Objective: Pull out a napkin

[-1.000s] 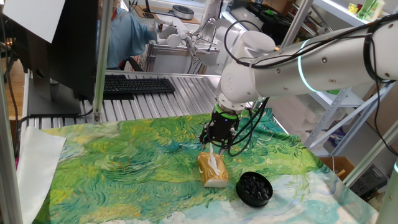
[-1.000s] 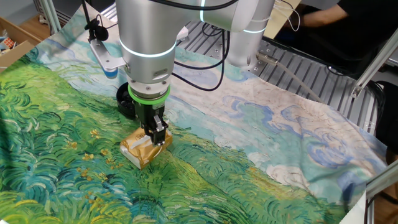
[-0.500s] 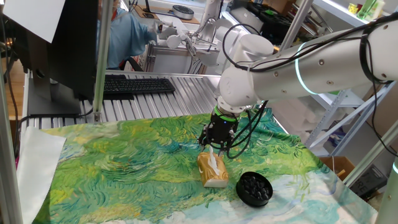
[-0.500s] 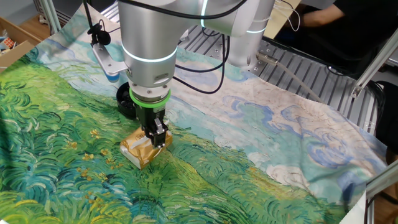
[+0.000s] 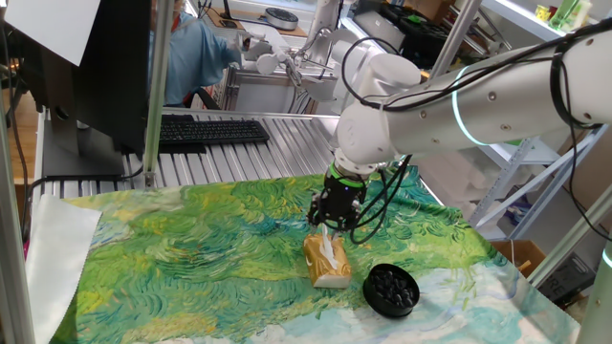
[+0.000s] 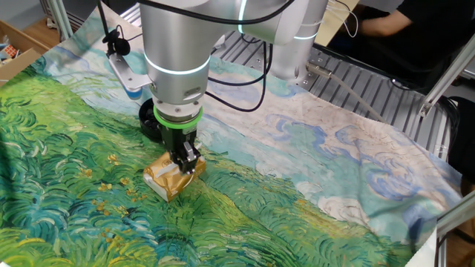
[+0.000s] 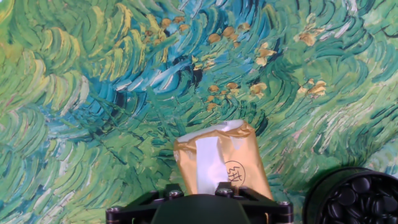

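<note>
A tan-yellow tissue pack [image 5: 332, 268] lies on the green painted cloth [image 5: 191, 248]. It also shows in the other fixed view [image 6: 168, 181] and in the hand view [image 7: 242, 155]. The napkin [image 5: 328, 249], a thin white sheet, rises from the pack's slot to a narrow top at my gripper [image 5: 329, 227]. The gripper stands straight above the pack, fingers close together on the napkin's tip [image 6: 190, 165]. In the hand view the napkin [image 7: 208, 163] runs as a white strip under the hand's black body, which hides the fingertips.
A black round container [image 5: 390, 289] sits just right of the pack, also seen in the other fixed view [image 6: 148, 123] and the hand view [image 7: 351, 196]. A large white paper sheet [image 5: 53, 258] lies at the cloth's left edge. A keyboard [image 5: 206, 131] lies behind the cloth.
The gripper has shifted very slightly downward over the pack. The pack and the black container have not moved.
</note>
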